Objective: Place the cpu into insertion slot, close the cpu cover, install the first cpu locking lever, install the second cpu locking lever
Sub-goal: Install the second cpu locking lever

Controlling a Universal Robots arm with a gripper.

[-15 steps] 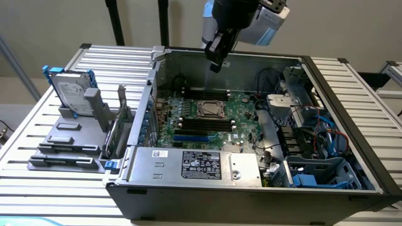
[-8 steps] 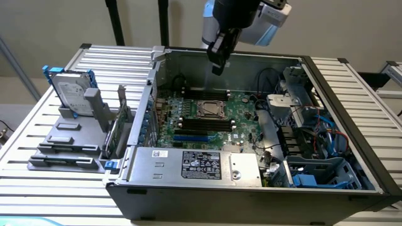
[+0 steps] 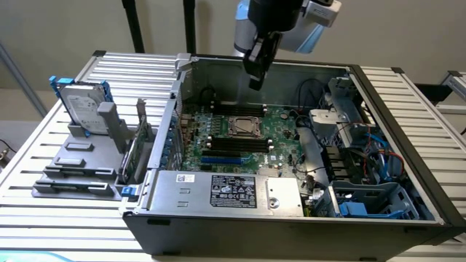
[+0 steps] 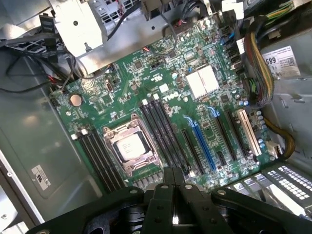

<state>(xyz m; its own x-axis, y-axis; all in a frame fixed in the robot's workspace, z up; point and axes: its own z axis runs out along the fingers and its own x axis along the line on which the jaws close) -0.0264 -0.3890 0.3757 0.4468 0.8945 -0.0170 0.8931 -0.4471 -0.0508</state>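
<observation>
Slatted pale metal makes up the desk (image 3: pixel 429 109), and an open computer case (image 3: pixel 291 240) lies on its side in the middle of it.

At the exterior view's left, a hard drive (image 3: pixel 82 106) in a blue-edged carrier stands upright in a grey plastic holder (image 3: pixel 80 158), just beside the case's outer wall.

Inside the case, along the near wall, sits a silvery power supply (image 3: pixel 218 191) with a black label. Behind it lies the green board (image 3: pixel 280 123). Long black memory slots (image 3: pixel 237 144) run across the board on either side of the insertion slot (image 3: pixel 231 126), which sits near the board's middle.

In the wrist view the cpu (image 4: pixel 129 145) lies flat inside that slot, pale and square. The cpu cover (image 4: pixel 146 163) lies down around it as a silvery frame, with the chip showing through its cutout. How the locking levers stand I cannot tell.

The pincer (image 3: pixel 255 84) hangs high over the back part of the board, well apart from the slot and touching nothing. Its two black fingers (image 4: pixel 168 181) are pressed together with nothing between them.

At the exterior view's right, a bundle of blue and black cables (image 3: pixel 378 158) runs past a grey-blue drive cage (image 3: pixel 371 199) in the case's near corner.
</observation>
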